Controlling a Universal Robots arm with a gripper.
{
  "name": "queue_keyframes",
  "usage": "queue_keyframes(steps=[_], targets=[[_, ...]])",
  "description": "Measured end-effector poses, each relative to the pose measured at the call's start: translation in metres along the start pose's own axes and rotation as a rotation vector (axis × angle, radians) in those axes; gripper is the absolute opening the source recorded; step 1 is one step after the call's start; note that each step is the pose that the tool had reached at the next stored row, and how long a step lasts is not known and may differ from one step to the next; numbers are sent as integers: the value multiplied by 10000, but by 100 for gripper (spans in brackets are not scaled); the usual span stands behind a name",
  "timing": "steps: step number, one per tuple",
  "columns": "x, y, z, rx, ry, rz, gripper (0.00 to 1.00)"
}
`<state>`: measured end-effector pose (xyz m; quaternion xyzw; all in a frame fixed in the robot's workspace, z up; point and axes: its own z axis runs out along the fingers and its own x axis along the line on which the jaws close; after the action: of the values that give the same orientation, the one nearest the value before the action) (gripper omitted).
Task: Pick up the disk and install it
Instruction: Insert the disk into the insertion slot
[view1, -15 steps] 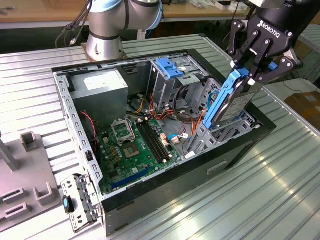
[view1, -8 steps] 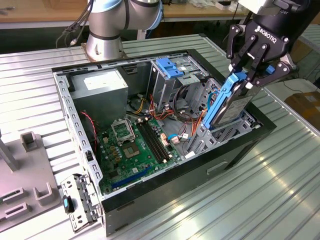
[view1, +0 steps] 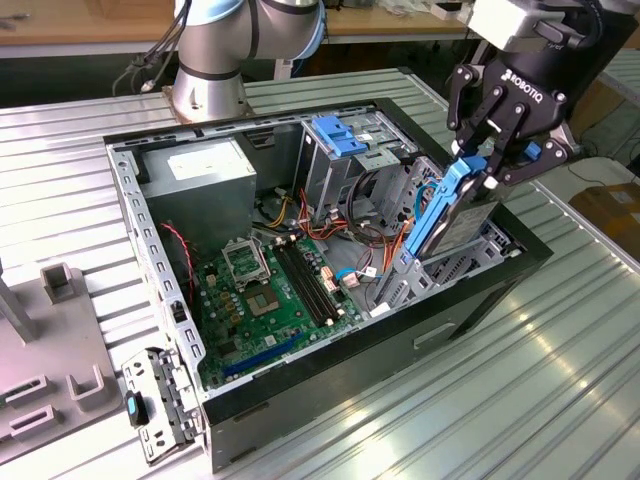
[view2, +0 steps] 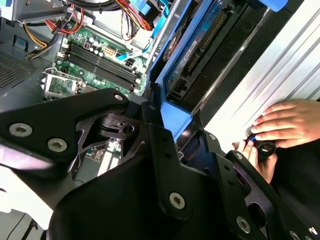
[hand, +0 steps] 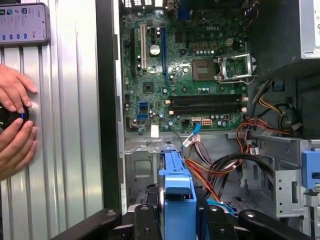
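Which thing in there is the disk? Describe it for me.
Start at the open computer case. At its end on the exterior view's right, black jaws grip the disk standing on edge: a grey slab in bright blue rails, unlike the fixed blue bracket.

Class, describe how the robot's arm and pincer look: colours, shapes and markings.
The arm is a silver-grey tube with pale blue joint caps. The pincer is black, with jointed link fingers fastened by silver bolts and white lettering on its body.
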<state>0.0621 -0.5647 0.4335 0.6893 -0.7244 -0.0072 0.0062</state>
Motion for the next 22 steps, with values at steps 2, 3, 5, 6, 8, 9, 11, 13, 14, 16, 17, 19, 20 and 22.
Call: queue_keyframes(steps=[2,3,5,6,8,9,11,13,14,16,17,19,20,22], targets=[[0,-7,42,-30,0,0,37],[-1,-8,58,-44,3,0,37],[0,-8,64,-46,3,0,37],[-1,-8,65,-46,2,0,37],[-1,-8,68,-46,2,-8,37],[-1,-8,70,-46,1,-13,37],[0,-8,78,-53,3,-38,37],[0,-9,88,-58,5,-82,37],[0,-9,89,-59,7,-90,37],[-1,-10,97,-59,3,-94,37],[-1,-10,106,-59,4,-94,37],[0,-10,135,-59,4,-94,37],[0,-10,142,-59,4,-94,37],[0,-11,176,-59,5,-95,37]])
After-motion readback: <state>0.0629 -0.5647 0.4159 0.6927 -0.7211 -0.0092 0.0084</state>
